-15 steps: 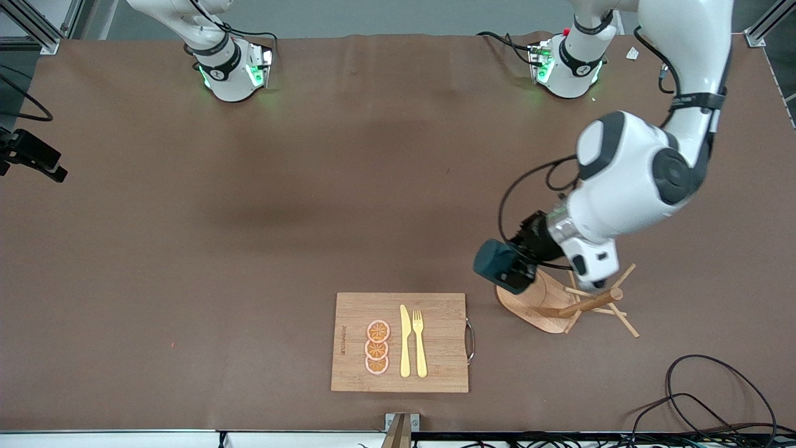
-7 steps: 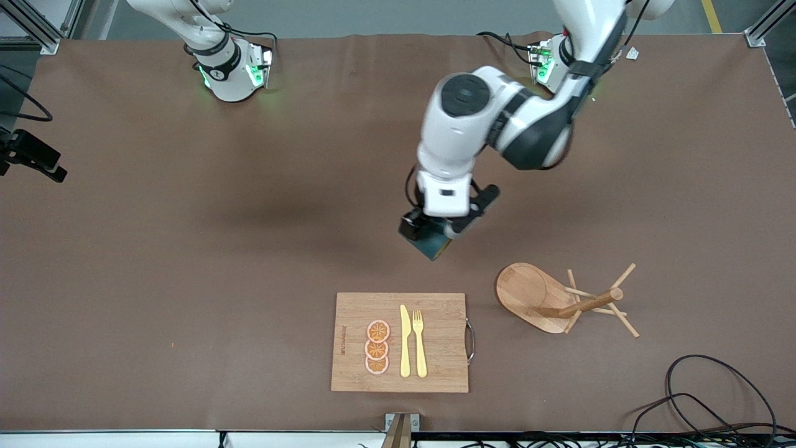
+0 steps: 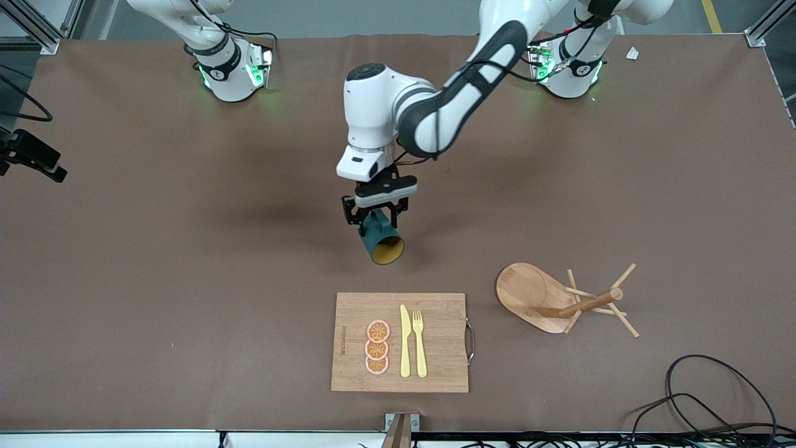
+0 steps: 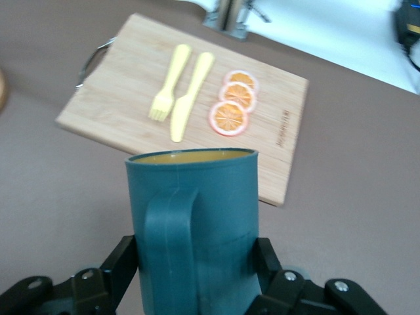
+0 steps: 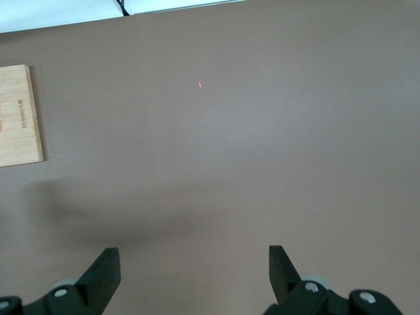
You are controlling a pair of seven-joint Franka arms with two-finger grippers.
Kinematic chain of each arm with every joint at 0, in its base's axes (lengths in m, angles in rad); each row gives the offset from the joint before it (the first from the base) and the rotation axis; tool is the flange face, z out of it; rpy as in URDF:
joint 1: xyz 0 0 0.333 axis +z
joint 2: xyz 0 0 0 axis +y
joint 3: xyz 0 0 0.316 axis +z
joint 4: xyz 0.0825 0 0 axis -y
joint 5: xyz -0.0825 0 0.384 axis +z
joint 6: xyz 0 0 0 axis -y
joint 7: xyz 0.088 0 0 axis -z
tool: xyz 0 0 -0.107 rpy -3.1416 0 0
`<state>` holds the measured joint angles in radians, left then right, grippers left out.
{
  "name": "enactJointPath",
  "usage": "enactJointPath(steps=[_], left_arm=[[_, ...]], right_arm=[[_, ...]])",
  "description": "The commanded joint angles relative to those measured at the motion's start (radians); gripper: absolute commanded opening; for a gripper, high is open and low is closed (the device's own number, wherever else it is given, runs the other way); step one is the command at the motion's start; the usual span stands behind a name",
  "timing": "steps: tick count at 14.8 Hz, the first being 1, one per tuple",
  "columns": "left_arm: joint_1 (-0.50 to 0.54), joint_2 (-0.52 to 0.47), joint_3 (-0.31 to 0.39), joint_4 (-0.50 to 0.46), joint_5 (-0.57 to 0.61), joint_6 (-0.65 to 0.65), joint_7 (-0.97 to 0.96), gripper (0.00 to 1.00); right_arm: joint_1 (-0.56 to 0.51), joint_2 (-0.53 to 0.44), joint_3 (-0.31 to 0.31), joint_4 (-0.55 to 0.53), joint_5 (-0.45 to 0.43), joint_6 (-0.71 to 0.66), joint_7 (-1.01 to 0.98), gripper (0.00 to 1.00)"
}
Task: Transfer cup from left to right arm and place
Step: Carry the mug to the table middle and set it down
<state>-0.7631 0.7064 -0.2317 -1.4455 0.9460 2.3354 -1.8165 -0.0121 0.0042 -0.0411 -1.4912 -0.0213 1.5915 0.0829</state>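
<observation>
Two arms at the brown desk (image 3: 186, 249). Left pincer (image 3: 375, 214) is up in the air over the bare middle of the desk, above the spot just farther from the front camera than the cutting board (image 3: 354, 311). It is clamped tight on the cup (image 3: 380, 239), fingers (image 4: 121, 262) pressing both sides of the teal body. Cup is tilted, mouth aimed toward the front camera, tan-yellow inside showing, handle (image 4: 172, 249) facing the left wrist camera.

Right pincer (image 5: 194, 270) spread wide, nothing between its fingers (image 5: 105, 272), bare desk below it and a corner of the board at the frame edge. Only the right arm's base (image 3: 230, 74) and pincer show in the front view; that arm waits.

Cutting board lies near the front camera's edge of the desk, metal handle (image 3: 471, 341) on its side toward the left arm's end. On it: three orange slices (image 3: 377, 347) in a row, yellow knife (image 3: 405, 341) beside them, yellow fork (image 3: 420, 343) next to the knife.

Wooden peg rack (image 3: 563, 302) lies tipped over on the desk, toward the left arm's end from the board. Black cables (image 3: 703, 398) at the corner nearest the front camera, left arm's end.
</observation>
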Motion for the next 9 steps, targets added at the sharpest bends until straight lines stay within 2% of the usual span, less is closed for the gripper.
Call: enactJointPath(steps=[1,5,8,9], left_arm=[[-0.077,0.062,0.014,0.034,0.23,-0.001,-0.067,0.52],[-0.146,0.16,0.015,0.034,0.584,-0.024,-0.252,0.52],[-0.174,0.235,0.014,0.034,0.845,-0.114,-0.377,0.52],[-0.189,0.257,0.015,0.036,0.9,-0.14,-0.412,0.52]], right_arm=[[-0.009,-0.001,0.009,0.002,-0.012,-0.007,0.015,1.0],[-0.011,-0.001,0.007,0.0,-0.011,-0.005,0.015,1.0],[-0.02,0.004,0.007,0.0,0.001,-0.005,0.015,1.0],[-0.023,0.004,0.007,0.0,0.001,-0.007,0.015,1.0]])
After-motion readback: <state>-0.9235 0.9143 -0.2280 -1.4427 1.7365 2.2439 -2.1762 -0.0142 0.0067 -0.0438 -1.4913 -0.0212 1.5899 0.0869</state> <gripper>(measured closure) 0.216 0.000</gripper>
